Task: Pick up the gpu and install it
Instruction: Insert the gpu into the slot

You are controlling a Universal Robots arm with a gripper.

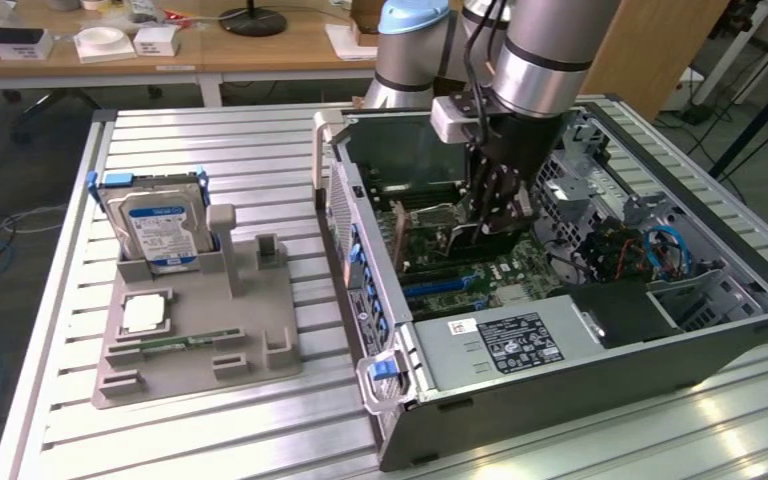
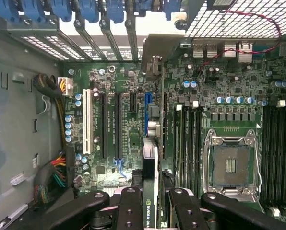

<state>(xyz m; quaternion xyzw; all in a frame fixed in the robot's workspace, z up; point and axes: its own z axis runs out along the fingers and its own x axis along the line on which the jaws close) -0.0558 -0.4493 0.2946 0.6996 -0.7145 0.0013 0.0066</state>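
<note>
Inside the open computer case (image 1: pixel 704 345), my gripper (image 1: pixel 495 215) reaches down over the motherboard (image 2: pixel 128 120). It is shut on the gpu (image 2: pixel 151 158), a thin dark card seen edge-on between the two black fingers (image 2: pixel 130 208). The card's silver bracket (image 2: pixel 155 52) points toward the blue slot clips (image 2: pixel 88 9) at the case's rear wall. The card runs in line with a blue expansion slot (image 2: pixel 146 103). I cannot tell whether its edge touches the slot. In the exterior view the gpu (image 1: pixel 458 235) hangs below the gripper, mostly hidden by it.
A grey fixture tray (image 1: pixel 244 345) on the slatted table holds an upright hard drive (image 1: pixel 157 225), a processor chip (image 1: pixel 144 312) and a memory stick (image 1: pixel 177 343). Inside the case are the power supply (image 1: pixel 518 340), the CPU socket (image 2: pixel 232 165), memory slots (image 2: pixel 186 143) and cable bundles (image 2: pixel 56 175).
</note>
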